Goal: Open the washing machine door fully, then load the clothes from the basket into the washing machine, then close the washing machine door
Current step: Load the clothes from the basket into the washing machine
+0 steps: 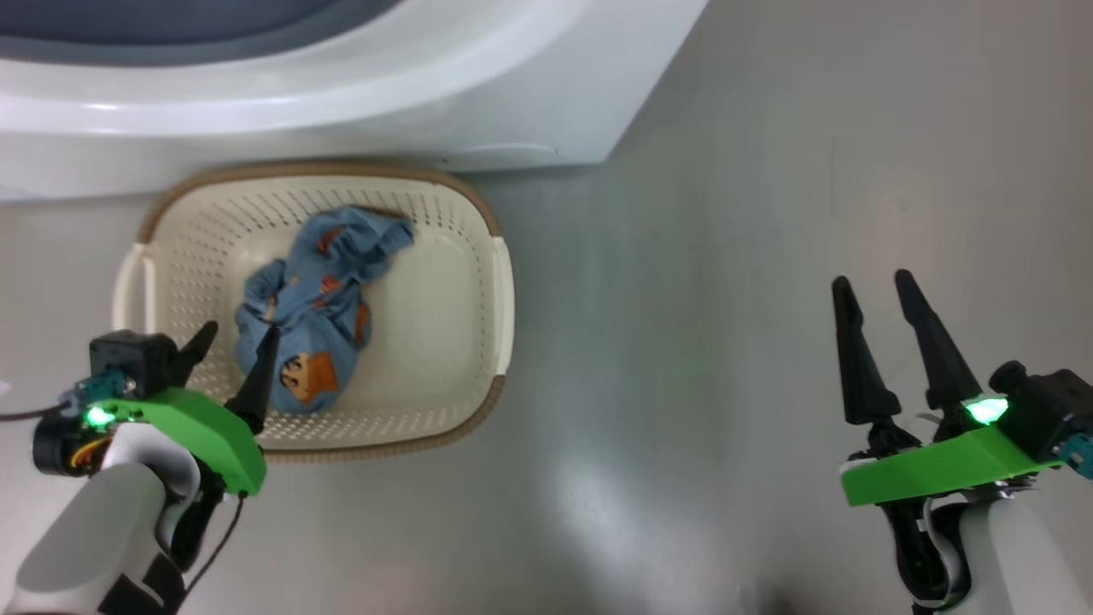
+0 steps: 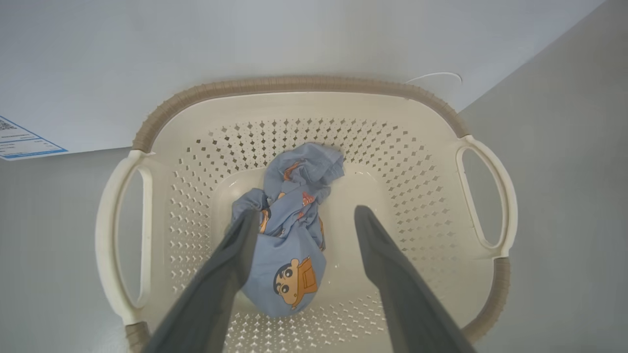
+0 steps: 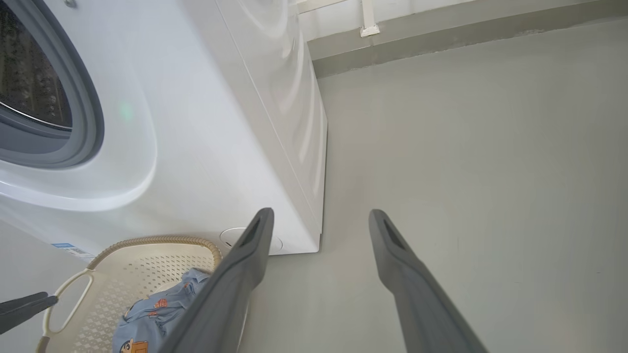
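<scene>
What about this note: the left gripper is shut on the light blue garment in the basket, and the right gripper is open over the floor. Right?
Not quite. The left gripper is open, not shut: the left wrist view shows its fingers spread wide over the light blue garment in the basket. The rest stands: the right gripper is open over the floor.

Basket (image 1: 504,290) on the floor (image 1: 726,256) just before the washing machine (image 1: 512,102), garment (image 1: 324,299) inside it left of centre, left claw (image 1: 242,331) over its near-left side, right claw (image 1: 872,279) well apart to the right.
</scene>
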Controlling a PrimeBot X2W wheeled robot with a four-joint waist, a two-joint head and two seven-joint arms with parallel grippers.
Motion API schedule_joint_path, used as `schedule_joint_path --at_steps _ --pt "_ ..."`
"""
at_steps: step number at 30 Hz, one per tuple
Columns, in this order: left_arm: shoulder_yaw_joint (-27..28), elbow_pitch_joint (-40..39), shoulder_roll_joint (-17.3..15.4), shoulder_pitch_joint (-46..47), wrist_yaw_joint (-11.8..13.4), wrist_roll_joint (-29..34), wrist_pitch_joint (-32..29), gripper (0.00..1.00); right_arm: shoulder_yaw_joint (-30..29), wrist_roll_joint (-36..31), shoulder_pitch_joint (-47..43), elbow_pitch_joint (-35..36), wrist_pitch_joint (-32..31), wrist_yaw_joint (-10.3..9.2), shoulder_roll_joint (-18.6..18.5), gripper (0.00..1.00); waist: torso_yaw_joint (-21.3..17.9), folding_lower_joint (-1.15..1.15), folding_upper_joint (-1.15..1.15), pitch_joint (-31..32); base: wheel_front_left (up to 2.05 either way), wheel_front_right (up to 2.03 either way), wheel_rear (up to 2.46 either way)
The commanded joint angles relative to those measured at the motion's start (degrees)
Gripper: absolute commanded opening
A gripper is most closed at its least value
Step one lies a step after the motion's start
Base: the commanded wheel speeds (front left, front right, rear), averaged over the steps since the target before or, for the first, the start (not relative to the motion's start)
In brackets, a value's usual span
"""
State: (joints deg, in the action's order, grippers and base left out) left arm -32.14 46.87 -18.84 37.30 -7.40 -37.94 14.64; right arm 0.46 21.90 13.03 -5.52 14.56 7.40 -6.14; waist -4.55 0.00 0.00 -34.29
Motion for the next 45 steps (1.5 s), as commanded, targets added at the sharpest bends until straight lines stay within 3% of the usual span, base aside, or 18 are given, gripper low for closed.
schedule_joint_path --at_steps 1,24,45 --pt "-0.3 1.2 -2.9 1.7 -0.1 -1.4 0.4 1.00 1.9 -0.4 0.1 1.7 0.4 0.09 0.1 1.00 -1.6 0.00 0.00 -3.1 0.00 0.00 0.00" --pt "-22.8 13.7 -8.3 16.6 -0.1 -13.9 -0.2 1.00 5.9 -1.1 2.8 4.5 0.4 0.09 1.6 1.00 -5.7 0.00 0.00 -13.0 0.00 0.00 0.00" --pt "-32.0 19.4 -9.4 22.8 -0.1 -22.5 -1.6 1.00 8.1 -1.5 1.8 7.3 0.4 0.09 2.8 1.00 -8.7 0.00 0.00 -16.0 0.00 0.00 0.00"
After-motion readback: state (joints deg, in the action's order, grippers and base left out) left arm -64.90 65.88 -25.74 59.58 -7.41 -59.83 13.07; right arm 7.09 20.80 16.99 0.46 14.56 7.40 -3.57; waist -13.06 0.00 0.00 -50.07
